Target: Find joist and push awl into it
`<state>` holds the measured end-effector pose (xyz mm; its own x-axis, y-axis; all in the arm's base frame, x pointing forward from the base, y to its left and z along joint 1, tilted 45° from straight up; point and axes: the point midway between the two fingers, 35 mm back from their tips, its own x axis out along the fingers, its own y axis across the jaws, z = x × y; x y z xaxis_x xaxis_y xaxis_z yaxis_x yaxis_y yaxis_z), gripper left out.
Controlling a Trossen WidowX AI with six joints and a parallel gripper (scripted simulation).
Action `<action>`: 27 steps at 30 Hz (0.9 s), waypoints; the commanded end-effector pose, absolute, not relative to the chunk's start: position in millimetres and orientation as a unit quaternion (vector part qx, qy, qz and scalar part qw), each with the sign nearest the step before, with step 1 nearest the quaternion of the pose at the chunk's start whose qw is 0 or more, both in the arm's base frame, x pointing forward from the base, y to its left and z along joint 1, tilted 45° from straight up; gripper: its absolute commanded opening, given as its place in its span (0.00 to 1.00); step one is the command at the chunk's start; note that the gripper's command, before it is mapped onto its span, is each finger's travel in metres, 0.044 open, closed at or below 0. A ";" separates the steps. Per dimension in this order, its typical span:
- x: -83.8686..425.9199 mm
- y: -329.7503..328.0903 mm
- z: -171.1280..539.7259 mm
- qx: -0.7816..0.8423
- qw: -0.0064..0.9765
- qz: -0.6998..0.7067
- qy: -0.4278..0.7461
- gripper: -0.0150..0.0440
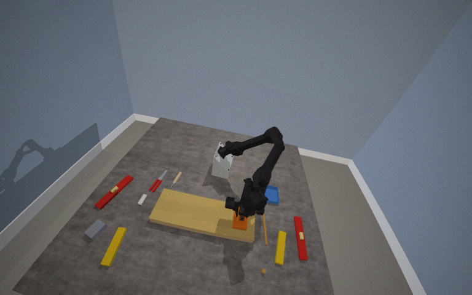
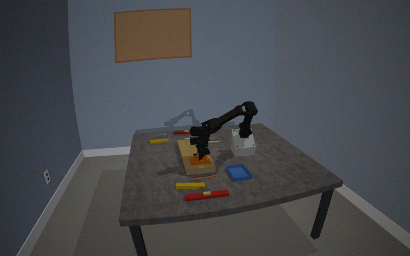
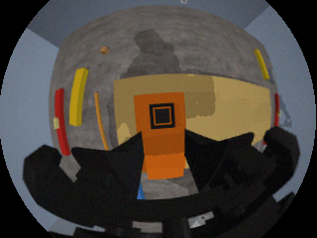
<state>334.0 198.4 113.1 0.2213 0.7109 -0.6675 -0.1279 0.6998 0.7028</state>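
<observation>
Blue-grey walls [image 1: 236,69] [image 2: 90,90] [image 3: 22,64] stood around a mottled grey table [image 1: 180,260] [image 2: 281,181] [image 3: 208,45], and a brown board [image 2: 152,35] hung on the far wall in the exterior view. Seen from the top view, the pale wooden floor panel [image 1: 191,208] [image 2: 185,148] [image 3: 240,106] lay across the middle of the table. The gripper [image 1: 240,212] [image 2: 202,157] [image 3: 161,131] pointed down over its right end, its fingers pinching the orange stud finder [image 1: 239,224] [image 2: 199,161] [image 3: 159,100]. The dark square on the tool faced up; whether its underside touched the wood, I could not tell.

The blue tray [image 1: 273,195] [image 2: 238,172] [image 3: 141,192] sat beyond the panel's right end, partly behind the arm from the top. The awl [image 1: 177,177] [image 2: 213,141] lay past the panel's far left corner, its pale handle pointing away, beside red-handled pliers [image 1: 157,184]. A thin orange stick [image 1: 265,229] [image 2: 202,177] [image 3: 100,121] rested just right of the panel, then a yellow bar [image 1: 280,247] [image 2: 190,185] [image 3: 78,96] and a red level [image 1: 300,243] [image 2: 217,194] [image 3: 61,134].
</observation>
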 end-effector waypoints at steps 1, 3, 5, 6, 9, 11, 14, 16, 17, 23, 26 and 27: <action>331.5 210.6 125.1 0.262 0.736 0.290 0.553 0.25; 331.3 211.7 126.3 0.262 0.736 0.290 0.553 0.25; 331.3 211.7 126.3 0.262 0.736 0.290 0.553 0.25; 332.1 207.8 122.4 0.262 0.736 0.288 0.554 0.25; 332.1 207.8 122.4 0.262 0.736 0.288 0.554 0.25; 332.1 207.8 122.4 0.262 0.736 0.288 0.554 0.25; 331.7 209.8 124.3 0.262 0.736 0.289 0.554 0.25; 332.0 208.3 122.7 0.262 0.736 0.290 0.553 0.25; 332.4 206.4 120.7 0.262 0.736 0.290 0.554 0.25; 334.9 193.4 107.2 0.261 0.736 0.290 0.554 0.25; 336.1 186.8 100.5 0.261 0.736 0.290 0.554 0.25; 336.6 184.7 98.3 0.261 0.736 0.290 0.554 0.25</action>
